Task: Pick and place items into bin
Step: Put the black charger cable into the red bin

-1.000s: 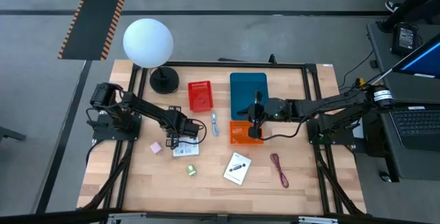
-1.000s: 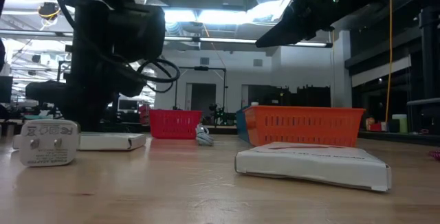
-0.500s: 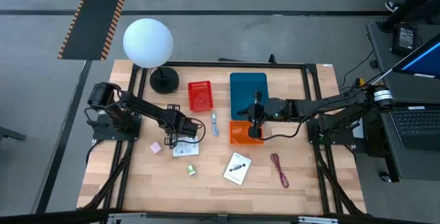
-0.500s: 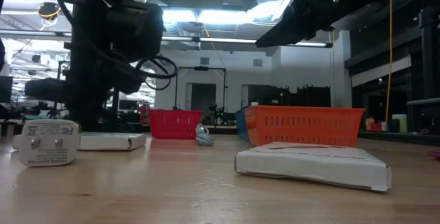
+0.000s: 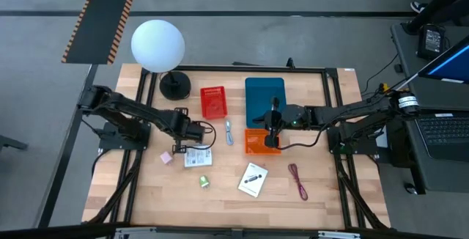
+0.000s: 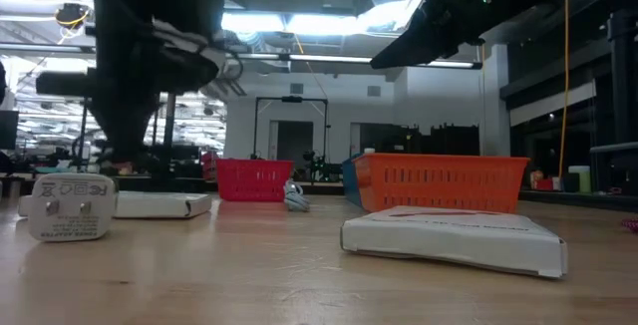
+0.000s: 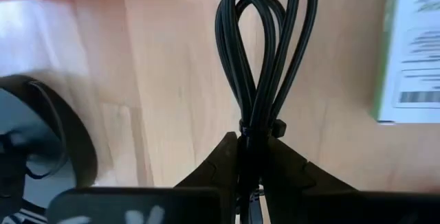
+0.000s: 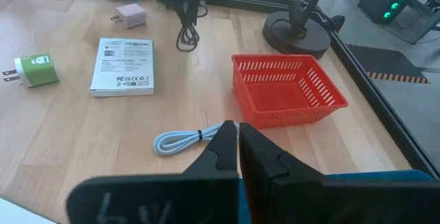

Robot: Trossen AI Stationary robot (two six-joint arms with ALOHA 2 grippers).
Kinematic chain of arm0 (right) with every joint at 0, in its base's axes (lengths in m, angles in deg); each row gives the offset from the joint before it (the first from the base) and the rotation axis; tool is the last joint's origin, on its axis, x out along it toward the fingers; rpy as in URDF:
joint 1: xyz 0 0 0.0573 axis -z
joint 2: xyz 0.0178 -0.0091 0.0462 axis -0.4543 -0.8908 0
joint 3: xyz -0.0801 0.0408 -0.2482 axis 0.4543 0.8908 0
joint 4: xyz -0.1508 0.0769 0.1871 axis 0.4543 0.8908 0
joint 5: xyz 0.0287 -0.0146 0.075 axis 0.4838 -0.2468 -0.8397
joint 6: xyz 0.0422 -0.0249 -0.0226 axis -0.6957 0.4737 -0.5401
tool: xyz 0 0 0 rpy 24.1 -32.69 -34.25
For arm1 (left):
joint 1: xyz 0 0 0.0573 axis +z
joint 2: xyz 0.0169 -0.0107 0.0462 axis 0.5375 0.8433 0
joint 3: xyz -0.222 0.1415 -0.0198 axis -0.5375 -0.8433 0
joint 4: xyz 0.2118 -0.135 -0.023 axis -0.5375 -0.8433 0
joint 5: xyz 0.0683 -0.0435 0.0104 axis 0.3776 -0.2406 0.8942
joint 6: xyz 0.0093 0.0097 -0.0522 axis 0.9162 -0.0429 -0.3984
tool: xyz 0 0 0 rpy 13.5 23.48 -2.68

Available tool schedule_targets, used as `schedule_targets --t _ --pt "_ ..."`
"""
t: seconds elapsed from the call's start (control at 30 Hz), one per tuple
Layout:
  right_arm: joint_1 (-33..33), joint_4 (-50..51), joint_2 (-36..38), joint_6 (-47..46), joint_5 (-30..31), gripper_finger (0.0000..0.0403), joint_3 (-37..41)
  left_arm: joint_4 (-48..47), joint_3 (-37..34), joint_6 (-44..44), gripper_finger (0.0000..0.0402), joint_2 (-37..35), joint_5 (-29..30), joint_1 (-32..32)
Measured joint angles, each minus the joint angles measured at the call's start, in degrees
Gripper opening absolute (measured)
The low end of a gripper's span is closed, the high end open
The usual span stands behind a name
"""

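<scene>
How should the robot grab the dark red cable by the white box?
Pinch the maroon cable around its middle, coming straight down from above. It lies flat on the table as a long thin bundle, so a pinch across its narrow width should catch every strand.

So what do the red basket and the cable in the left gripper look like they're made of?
The red basket looks like moulded plastic: slotted walls, uniform colour, slight sheen. The black cable, clamped in the left gripper, looks rubber- or PVC-jacketed: smooth, faintly glossy, bending in soft loops, bundled by a small tie. Neither can be confirmed by look alone.
</scene>
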Motion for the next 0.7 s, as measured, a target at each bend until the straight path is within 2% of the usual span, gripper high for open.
schedule_targets --t 0.2,0.37,0.6,0.7 --pt "0.0 0.0 0.0 0.0 0.0 0.0 0.0 4.9 -0.7 3.3 0.0036 -8.9 -0.1 0.1" --pt "0.0 0.0 0.0 0.0 0.0 0.0 0.0 15.9 -6.1 7.1 0.0035 -17.3 -4.9 2.2" --pt "0.0 0.0 0.0 0.0 0.0 0.0 0.0 22.8 -12.5 8.0 0.0035 -27.4 -4.7 5.8" --pt "0.0 0.0 0.0 0.0 0.0 0.0 0.0 29.3 -16.0 9.8 0.0035 -31.2 -7.8 7.2"
